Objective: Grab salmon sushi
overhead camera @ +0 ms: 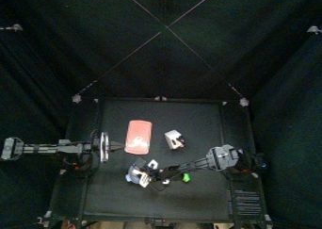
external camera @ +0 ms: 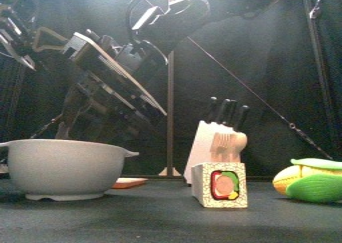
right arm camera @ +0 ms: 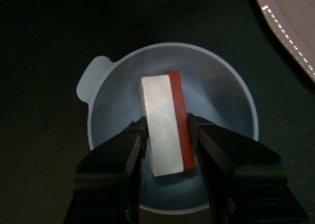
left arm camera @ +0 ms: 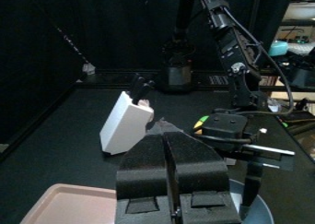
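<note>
Apparently grab is done: right hand point(right arm camera: 169, 152) is gripping salmon sushi point(right arm camera: 169, 124) over bowl point(right arm camera: 110, 99); left hand point(left arm camera: 171, 163) is resting, fingers together.

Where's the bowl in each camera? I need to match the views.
Top: bowl near the table's front edge, left of middle.
Front: low left.
Left wrist: bottom right, partly visible.
Right wrist: centre, behind the salmon sushi.
Shared landmark: pink tray.
</note>
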